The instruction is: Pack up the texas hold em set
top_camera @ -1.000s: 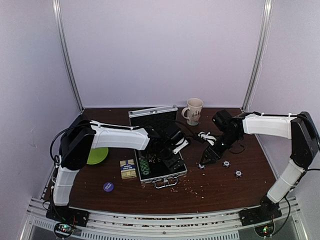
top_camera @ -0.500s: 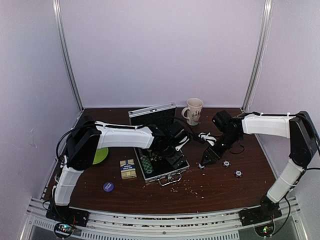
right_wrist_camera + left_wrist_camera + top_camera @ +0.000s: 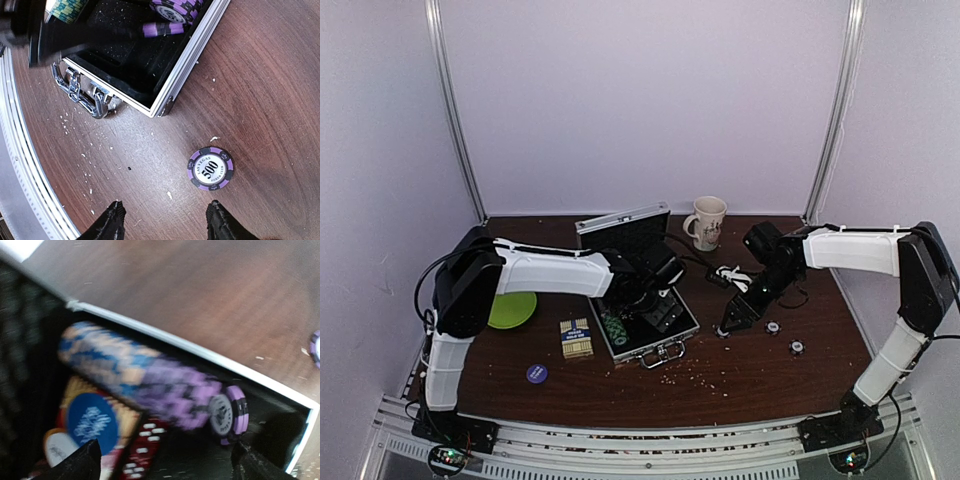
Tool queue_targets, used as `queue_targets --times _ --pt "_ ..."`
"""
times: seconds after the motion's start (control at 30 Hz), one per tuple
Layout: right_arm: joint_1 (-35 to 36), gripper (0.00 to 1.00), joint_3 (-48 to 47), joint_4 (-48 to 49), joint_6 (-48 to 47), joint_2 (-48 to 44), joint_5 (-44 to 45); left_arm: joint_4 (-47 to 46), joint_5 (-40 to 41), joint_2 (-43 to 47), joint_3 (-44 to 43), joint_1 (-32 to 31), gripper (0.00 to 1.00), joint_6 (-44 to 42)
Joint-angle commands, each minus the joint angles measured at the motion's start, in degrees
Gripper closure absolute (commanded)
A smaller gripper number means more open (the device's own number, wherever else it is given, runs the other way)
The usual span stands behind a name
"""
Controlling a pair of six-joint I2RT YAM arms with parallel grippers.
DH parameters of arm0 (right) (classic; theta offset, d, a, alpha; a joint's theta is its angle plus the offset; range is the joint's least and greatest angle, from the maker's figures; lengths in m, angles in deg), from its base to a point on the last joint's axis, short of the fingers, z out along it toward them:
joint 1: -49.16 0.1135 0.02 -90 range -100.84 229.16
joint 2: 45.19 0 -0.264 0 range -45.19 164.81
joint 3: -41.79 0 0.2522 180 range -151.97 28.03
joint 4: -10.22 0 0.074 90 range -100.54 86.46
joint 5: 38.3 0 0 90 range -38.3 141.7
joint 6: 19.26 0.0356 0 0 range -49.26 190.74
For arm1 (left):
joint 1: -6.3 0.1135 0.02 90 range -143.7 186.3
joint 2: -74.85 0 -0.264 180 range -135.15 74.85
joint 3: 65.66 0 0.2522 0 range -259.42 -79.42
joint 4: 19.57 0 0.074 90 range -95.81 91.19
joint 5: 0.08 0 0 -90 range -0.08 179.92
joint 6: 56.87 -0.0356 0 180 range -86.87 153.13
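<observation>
Over the case point(image 3: 620, 232), left fingers point(image 3: 85, 462) stood wide apart, empty; right fingers point(image 3: 220, 222) hung parted, empty, near a chip point(image 3: 210, 168).

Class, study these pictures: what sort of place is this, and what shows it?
Probably a robot test booth: plain lilac wall panels, a dark wooden table, with a white-and-black left arm and right arm on an aluminium rail.
</observation>
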Motion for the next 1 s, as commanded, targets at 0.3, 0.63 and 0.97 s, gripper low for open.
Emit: queue_targets --times 0.3,0.63,0.97 --pt "-0.29 0.44 -0.98 -0.61 -0.44 -0.07 -0.65 -1.38 4.6 1.51 -0.68 2.07 0.09 0.67" --pt "-0.67 0.44 -1.52 0.08 -2.81 -2.5 9.86 0.48 3.79 14.25 8.7 -0.35 0.05 -1.26" --pt "4.62 0.42 -7.44 -7.52 -8.92 4.43 17.67 -7.28 -0.33 20.4 21.4 -0.97 0.03 1.1"
